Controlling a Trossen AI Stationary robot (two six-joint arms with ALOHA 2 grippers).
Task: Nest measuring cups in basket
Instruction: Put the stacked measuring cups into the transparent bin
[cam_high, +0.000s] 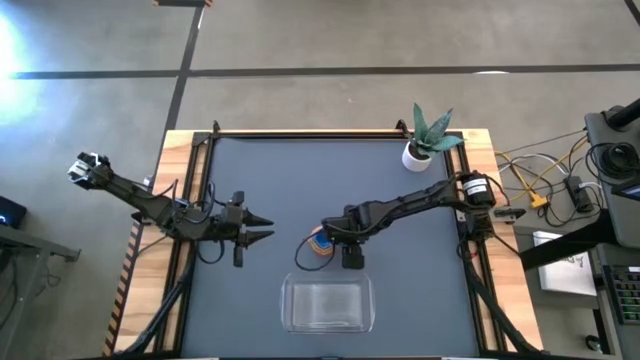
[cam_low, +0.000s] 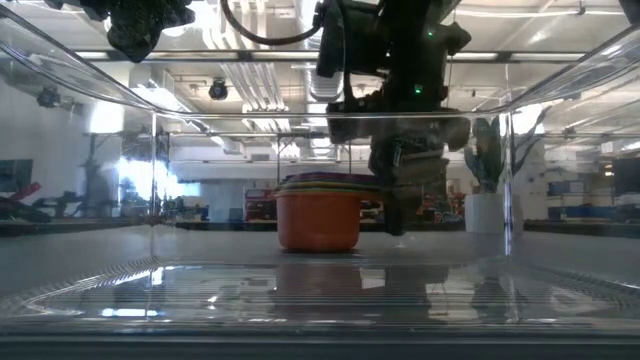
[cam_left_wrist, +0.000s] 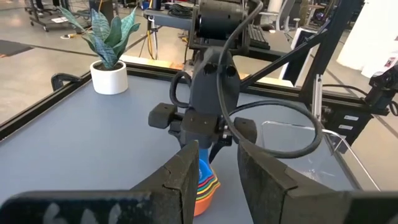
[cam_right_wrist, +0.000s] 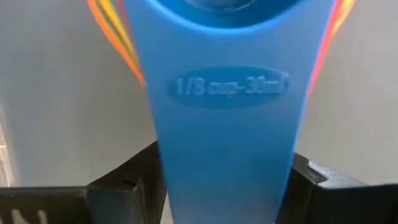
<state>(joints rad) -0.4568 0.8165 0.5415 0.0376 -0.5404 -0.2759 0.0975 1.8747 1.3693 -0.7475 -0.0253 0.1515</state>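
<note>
1. The right gripper (cam_high: 322, 243) stands low over the stack of measuring cups (cam_high: 319, 246) on the table, its dark fingers (cam_right_wrist: 124, 186) on either side of the blue cup's flat handle (cam_right_wrist: 227, 124), which fills the right wrist view. Whether they are clamped on the handle or just clear of it cannot be told.

2. The cups sit nested, the orange one (cam_low: 318, 222) outermost and the blue one (cam_left_wrist: 204, 169) on top, just behind the clear basket (cam_high: 328, 304), which holds none of them.

3. The nesting looks finished or nearly so; getting the stack into the basket seems to be the step left.

4. That move likely calls for a firm hold on the stacked handles, a lift clear of the basket's near wall, and a level lowering so the cups stay together.

5. The left gripper (cam_high: 268, 227) waits well to the left of the stack, its fingers (cam_left_wrist: 180, 180) apart and holding nothing.

6. A potted plant in a white pot (cam_high: 417, 153) stands near the table's far right corner, well out of the way. The basket wall itself is the only obstacle in the path.
</note>
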